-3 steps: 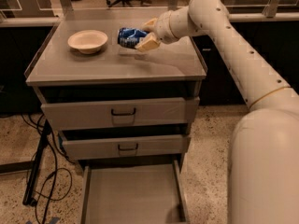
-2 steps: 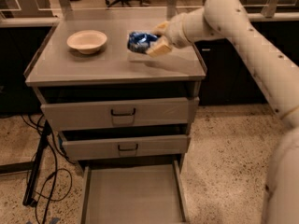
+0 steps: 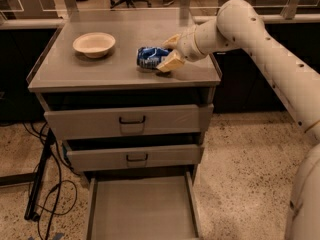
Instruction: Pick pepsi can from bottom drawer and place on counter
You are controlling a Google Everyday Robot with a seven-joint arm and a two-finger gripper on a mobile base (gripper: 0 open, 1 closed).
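Note:
The pepsi can (image 3: 149, 57), blue with white markings, lies on its side on the counter (image 3: 110, 70), right of centre. My gripper (image 3: 167, 51) reaches in from the right, with one finger in front of the can's right end and one behind it, closed on it. The can appears to rest on the counter surface. The bottom drawer (image 3: 142, 209) is pulled fully open below and shows only its flat floor.
A beige bowl (image 3: 94, 44) sits on the counter's left half. The two upper drawers (image 3: 131, 120) with black handles are partly open. Black cables and a stand (image 3: 42, 174) lie on the floor to the left. My arm spans the right side.
My gripper has carried the can a little right and toward the counter's front, lowering it onto the surface. The bowl and drawers have not moved.

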